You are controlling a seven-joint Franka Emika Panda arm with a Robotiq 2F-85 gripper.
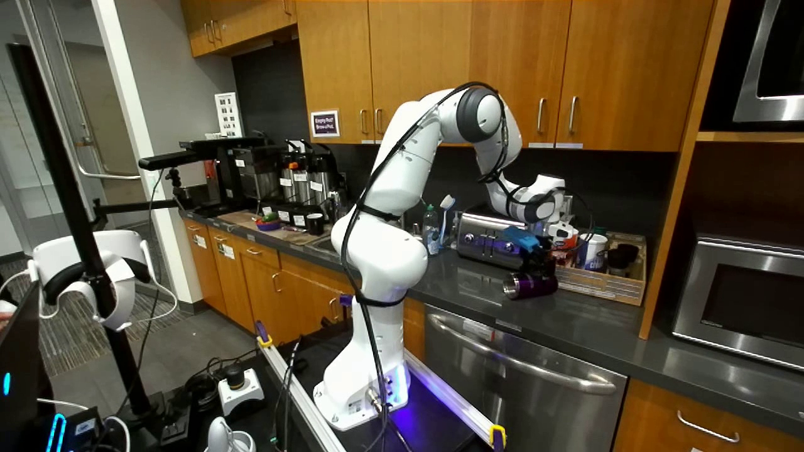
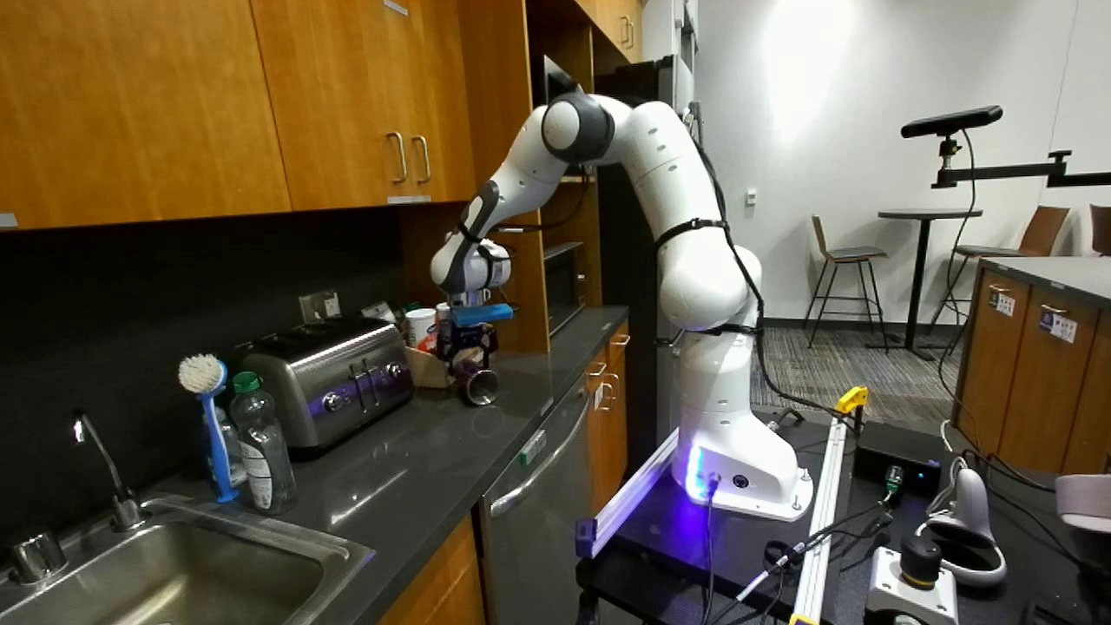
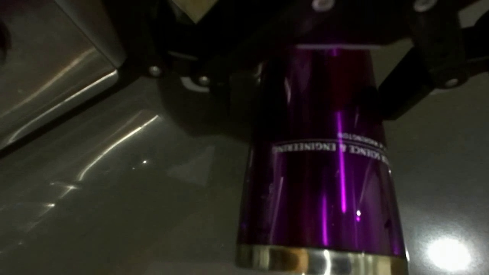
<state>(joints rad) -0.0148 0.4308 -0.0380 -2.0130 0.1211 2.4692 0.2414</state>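
A purple metal tumbler [image 3: 317, 198] with a silver rim and white lettering lies on its side on the dark counter [image 2: 417, 460]. Its open end faces away from the wicker tray in an exterior view [image 1: 531, 285]. My gripper [image 3: 319, 110] reaches down over the tumbler's rear part, jaws spread wide on either side of it. The right-hand finger [image 3: 408, 88] comes close to the tumbler's wall, and contact there is hard to judge. On the left side, the finger merges with dark shadow. A blue piece [image 1: 520, 237] is fixed above the black gripper.
Beside the gripper stands a steel toaster [image 2: 338, 382]. A wicker tray [image 1: 603, 285] holding cups and canisters sits behind the tumbler. Farther along are a clear bottle [image 2: 263, 451], a blue brush [image 2: 219, 434] and the sink [image 2: 330, 555]. Wooden cabinets [image 1: 515, 69] hang above.
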